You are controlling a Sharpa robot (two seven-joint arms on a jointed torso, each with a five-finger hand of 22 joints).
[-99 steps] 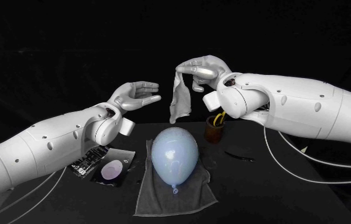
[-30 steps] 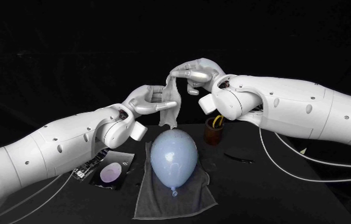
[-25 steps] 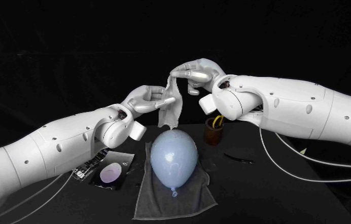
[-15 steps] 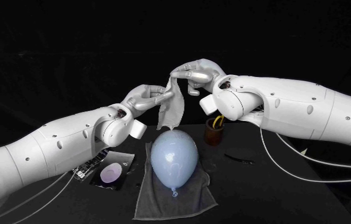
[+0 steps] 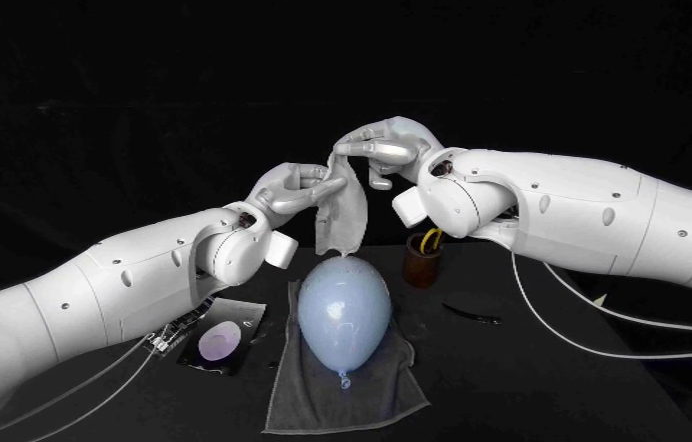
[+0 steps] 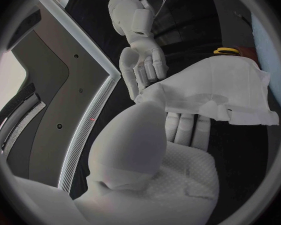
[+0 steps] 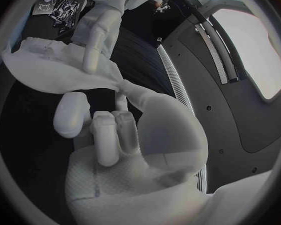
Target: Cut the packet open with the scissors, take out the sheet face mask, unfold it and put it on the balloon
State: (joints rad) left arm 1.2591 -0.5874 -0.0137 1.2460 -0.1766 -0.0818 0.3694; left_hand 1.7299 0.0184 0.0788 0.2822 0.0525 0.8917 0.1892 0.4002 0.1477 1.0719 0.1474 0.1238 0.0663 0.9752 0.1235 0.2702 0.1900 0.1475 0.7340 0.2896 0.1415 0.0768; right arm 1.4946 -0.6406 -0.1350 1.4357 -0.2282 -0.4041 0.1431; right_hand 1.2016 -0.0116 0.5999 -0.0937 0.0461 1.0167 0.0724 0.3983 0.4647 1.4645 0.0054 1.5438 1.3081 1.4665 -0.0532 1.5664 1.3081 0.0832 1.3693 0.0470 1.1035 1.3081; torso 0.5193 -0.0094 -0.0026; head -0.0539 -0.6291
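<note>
Mask (image 5: 343,220), likely soft, wet, easy to tear: pinching its top with right hand (image 5: 387,146), its side with left hand (image 5: 290,188).

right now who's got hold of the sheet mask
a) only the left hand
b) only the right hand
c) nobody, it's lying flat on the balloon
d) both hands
D: the right hand pinches the top of the sheet mask, the left hand holds its side edge, and it hangs over the balloon.
</note>
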